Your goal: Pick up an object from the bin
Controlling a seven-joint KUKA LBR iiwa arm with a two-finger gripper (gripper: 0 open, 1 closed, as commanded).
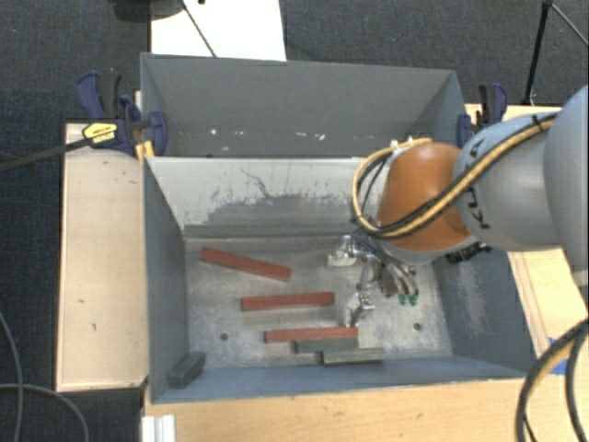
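The claw (359, 309) hangs low over the bin (276, 109) floor; whether it is wide or narrow cannot be told. The middle brown bar (287, 300) ends just beside it at 9 o'clock and the lowest brown bar (311, 335) at 7 o'clock, probably candidate picks. A grey block (186, 368) lies far off at 8 o'clock.

One camera looks down (slightly oblique) on the grey metal bin (304, 109); the grey arm (520, 191) enters at right.
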